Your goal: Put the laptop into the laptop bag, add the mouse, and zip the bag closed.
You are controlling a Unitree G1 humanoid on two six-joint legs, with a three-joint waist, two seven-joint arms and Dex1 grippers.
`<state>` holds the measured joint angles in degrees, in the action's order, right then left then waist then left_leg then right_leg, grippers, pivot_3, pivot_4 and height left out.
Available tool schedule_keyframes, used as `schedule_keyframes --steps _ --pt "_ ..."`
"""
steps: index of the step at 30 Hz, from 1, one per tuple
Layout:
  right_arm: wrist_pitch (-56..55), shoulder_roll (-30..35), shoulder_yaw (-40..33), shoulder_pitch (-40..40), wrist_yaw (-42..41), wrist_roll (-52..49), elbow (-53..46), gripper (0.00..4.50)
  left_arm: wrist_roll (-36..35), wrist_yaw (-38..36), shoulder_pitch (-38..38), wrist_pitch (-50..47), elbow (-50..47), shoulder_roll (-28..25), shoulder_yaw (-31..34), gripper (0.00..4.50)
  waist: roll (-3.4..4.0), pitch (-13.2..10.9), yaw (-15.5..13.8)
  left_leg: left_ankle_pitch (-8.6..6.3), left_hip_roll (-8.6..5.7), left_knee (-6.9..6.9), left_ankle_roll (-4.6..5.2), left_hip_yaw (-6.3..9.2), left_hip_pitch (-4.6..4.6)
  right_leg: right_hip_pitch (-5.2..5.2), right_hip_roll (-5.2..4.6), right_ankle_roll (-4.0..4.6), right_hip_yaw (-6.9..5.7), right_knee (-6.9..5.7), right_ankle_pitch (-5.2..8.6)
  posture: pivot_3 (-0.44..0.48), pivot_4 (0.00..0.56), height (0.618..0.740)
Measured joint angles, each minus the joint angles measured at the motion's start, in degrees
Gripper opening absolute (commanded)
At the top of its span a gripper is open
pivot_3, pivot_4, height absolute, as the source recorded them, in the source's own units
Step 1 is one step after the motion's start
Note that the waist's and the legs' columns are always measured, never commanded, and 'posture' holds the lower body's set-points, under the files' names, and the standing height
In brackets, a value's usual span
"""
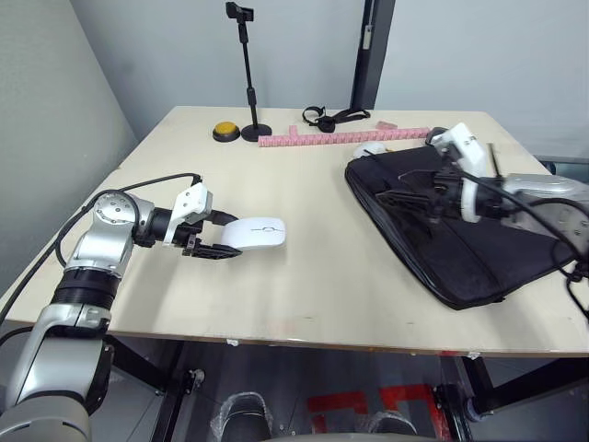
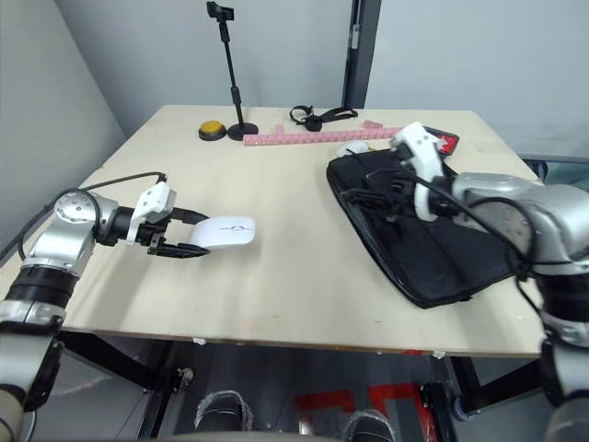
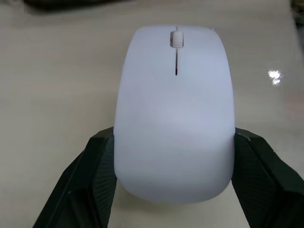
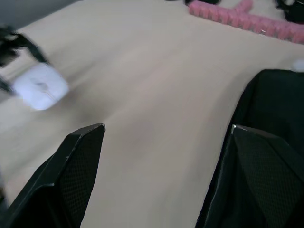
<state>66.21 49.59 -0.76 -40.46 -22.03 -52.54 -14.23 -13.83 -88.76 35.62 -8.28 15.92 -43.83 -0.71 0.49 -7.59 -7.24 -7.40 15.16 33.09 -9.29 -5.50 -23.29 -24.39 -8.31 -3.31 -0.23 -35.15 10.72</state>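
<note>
The white mouse (image 1: 257, 233) is at the left-middle of the table, and my left gripper (image 1: 230, 237) is shut on its rear end, one black finger (image 3: 92, 175) pressed to each side. The black laptop bag (image 1: 451, 239) lies flat at the right of the table. My right gripper (image 1: 433, 198) hovers open over the bag's left part, its fingers (image 4: 71, 175) wide apart with nothing between them; one finger is above the bag's edge. The laptop is out of view.
At the back of the table stand a black phone tripod (image 1: 247, 69), a yellow button (image 1: 225, 131), a pink strip (image 1: 345, 137) and a black strap (image 1: 333, 117). A small white object (image 1: 371, 149) lies by the bag's far corner. Bare tabletop (image 1: 313, 267) separates mouse and bag.
</note>
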Motion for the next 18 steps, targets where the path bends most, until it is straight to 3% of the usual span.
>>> schedule_keyframes --steps 7,10,18 --pt "-0.7 -4.9 13.3 -0.4 6.2 17.0 -1.6 4.5 -4.5 0.8 -2.4 -10.5 -10.4 -5.3 0.0 2.8 0.03 0.0 1.0 0.02 0.02 -0.18 -0.15 -0.05 0.02 -0.1 0.04 -0.09 0.02 0.01 0.05 0.0 0.15 0.74" --pt "-1.8 -8.7 14.9 -1.9 7.9 22.8 1.6 4.5 -4.5 0.5 -2.3 -11.0 -11.3 -7.3 -0.2 2.8 0.04 0.0 1.4 0.02 0.01 -0.17 -0.16 -0.1 0.01 -0.14 0.04 -0.09 0.07 -0.01 0.05 0.0 0.15 0.74" --pt "-4.9 -10.6 17.7 -2.1 7.3 32.9 5.8 4.5 -6.0 0.3 -0.8 -11.6 -11.2 -8.4 -0.2 2.8 0.04 0.0 1.6 0.03 0.02 -0.18 -0.18 -0.1 0.01 -0.14 0.05 -0.09 0.07 -0.01 0.05 0.0 0.15 0.74"
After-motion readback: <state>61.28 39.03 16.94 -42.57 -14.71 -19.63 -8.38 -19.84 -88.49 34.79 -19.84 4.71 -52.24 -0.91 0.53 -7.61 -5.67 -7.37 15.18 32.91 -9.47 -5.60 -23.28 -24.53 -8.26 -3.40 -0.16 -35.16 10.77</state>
